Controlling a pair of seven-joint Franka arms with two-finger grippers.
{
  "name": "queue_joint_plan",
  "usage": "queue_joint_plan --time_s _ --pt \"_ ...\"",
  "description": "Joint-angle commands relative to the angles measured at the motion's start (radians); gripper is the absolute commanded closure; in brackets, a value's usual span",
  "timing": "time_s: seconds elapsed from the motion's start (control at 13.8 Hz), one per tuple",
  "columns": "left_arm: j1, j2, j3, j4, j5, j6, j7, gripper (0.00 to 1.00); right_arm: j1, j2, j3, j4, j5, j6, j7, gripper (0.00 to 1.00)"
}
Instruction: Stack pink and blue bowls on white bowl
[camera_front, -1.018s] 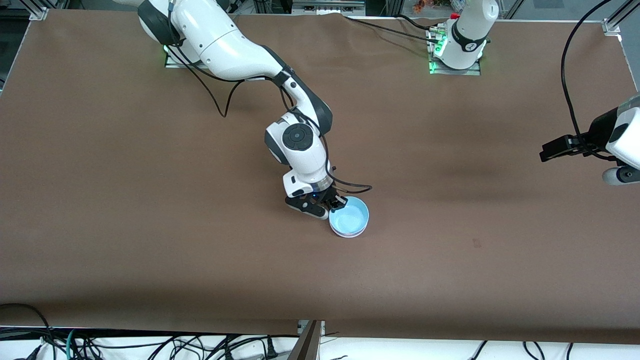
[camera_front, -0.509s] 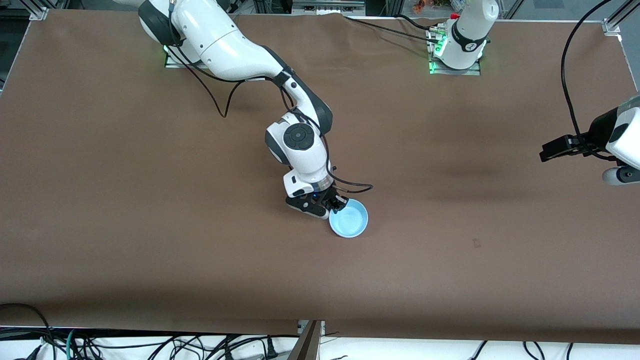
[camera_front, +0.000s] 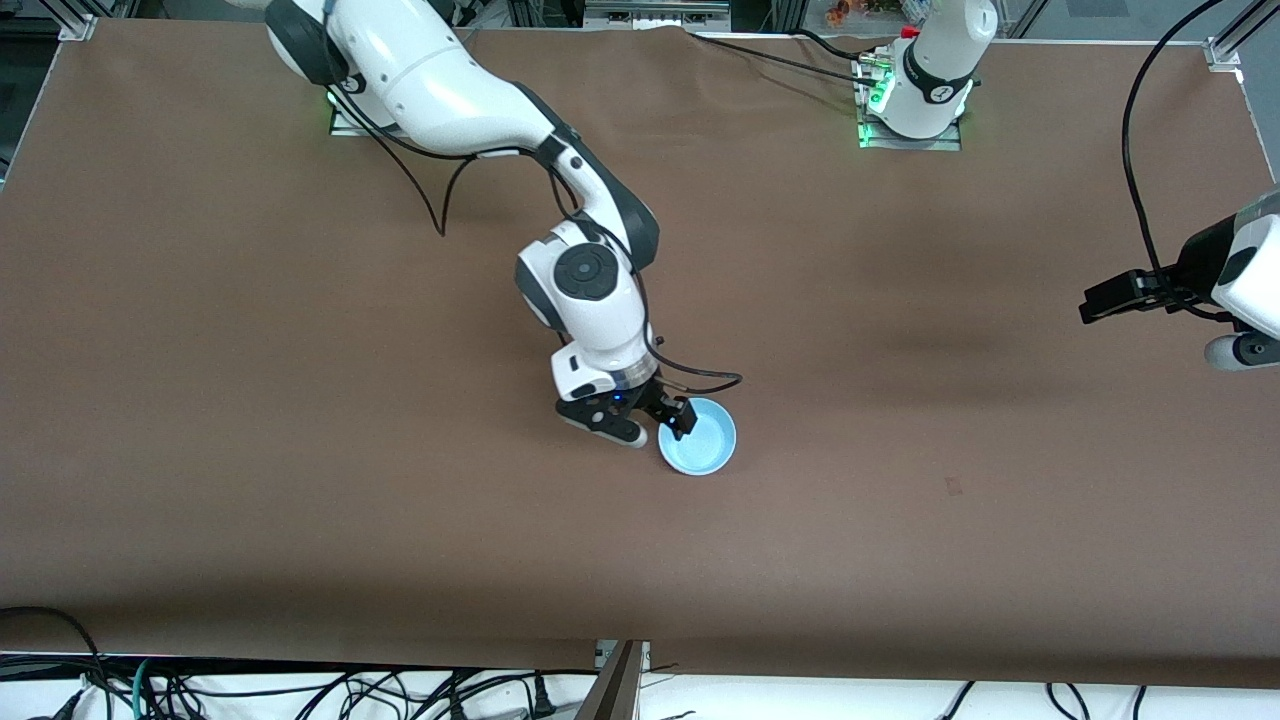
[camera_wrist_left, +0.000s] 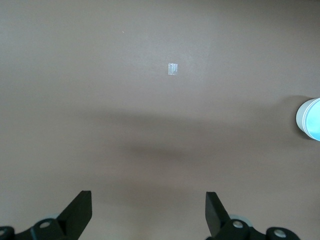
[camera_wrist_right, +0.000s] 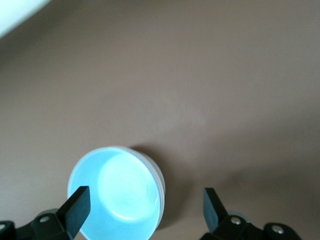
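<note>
The light blue bowl (camera_front: 700, 440) sits upright near the middle of the table. In the right wrist view the blue bowl (camera_wrist_right: 117, 200) has a white wall (camera_wrist_right: 161, 181) round it, as if nested in the white bowl. The same white wall (camera_wrist_left: 301, 116) shows in the left wrist view. The pink bowl is hidden. My right gripper (camera_front: 662, 427) is open and empty, just above the blue bowl's rim on the side toward the right arm's end. In its own view the right gripper (camera_wrist_right: 146, 202) has one finger over the bowl and one over bare table. My left gripper (camera_front: 1235, 352) waits open and empty over the left arm's end of the table, its fingers (camera_wrist_left: 80, 212) wide apart.
The brown table cloth (camera_front: 300, 450) is bare round the bowls. A small pale tape mark (camera_front: 953, 486) lies on the cloth toward the left arm's end. It also shows in the left wrist view (camera_wrist_left: 172, 69). Cables hang along the front edge.
My right gripper has let go of the blue bowl's rim, opened its fingers and risen a little. The blue bowl has settled flat. The left arm has not moved.
</note>
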Motion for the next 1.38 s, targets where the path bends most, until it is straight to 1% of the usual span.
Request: queue_joint_plan --time_s 0.0,0.07,0.22,0.44,0.58,0.65,0.73,0.8,0.87,0.95,1.09,1.24,1.31 --pt "0.004 -0.007 0.002 -0.001 -0.018 -0.007 0.024 0.00 -0.096 -0.172 0.009 -0.074 -0.001 -0.230 -0.172 0.00" --pt "0.004 -0.007 0.002 -0.001 -0.016 -0.007 0.024 0.00 -0.137 -0.234 0.011 -0.095 0.009 -0.341 -0.220 0.00" --pt "0.002 -0.007 0.000 -0.001 -0.012 -0.007 0.022 0.00 -0.217 -0.352 0.009 -0.138 0.090 -0.518 -0.358 0.00" --pt "0.002 -0.007 0.000 -0.001 -0.004 -0.007 0.024 0.00 -0.337 -0.529 0.009 -0.202 0.103 -0.716 -0.584 0.00" --pt "0.002 -0.007 -0.001 -0.001 -0.001 -0.007 0.024 0.00 -0.412 -0.620 0.006 -0.242 0.106 -0.826 -0.694 0.00" --pt "0.002 -0.007 -0.001 -0.001 0.001 -0.007 0.024 0.00 -0.439 -0.675 0.007 -0.285 0.108 -0.856 -0.774 0.00" --pt "0.002 -0.007 -0.003 -0.001 0.001 -0.007 0.025 0.00 -0.464 -0.744 0.006 -0.360 0.108 -0.853 -0.840 0.00" --pt "0.002 -0.007 -0.003 -0.001 0.001 -0.007 0.025 0.00 -0.470 -0.810 -0.005 -0.437 0.105 -0.833 -0.869 0.00" --pt "0.002 -0.007 -0.004 -0.001 -0.001 -0.007 0.025 0.00 -0.470 -0.857 -0.009 -0.489 0.099 -0.822 -0.873 0.00" --pt "0.002 -0.007 -0.004 -0.001 -0.001 -0.007 0.025 0.00 -0.472 -0.884 -0.011 -0.515 0.095 -0.822 -0.876 0.00" --pt "0.004 -0.007 -0.004 -0.001 -0.005 -0.007 0.024 0.00 -0.470 -0.902 -0.026 -0.523 0.086 -0.828 -0.921 0.00" --pt "0.004 -0.005 -0.004 -0.001 -0.005 -0.008 0.024 0.00 -0.470 -0.887 -0.058 -0.513 0.065 -0.825 -0.996 0.00" --pt "0.004 -0.007 -0.003 -0.001 -0.008 -0.007 0.024 0.00 -0.472 -0.879 -0.058 -0.506 0.050 -0.821 -1.032 0.00"
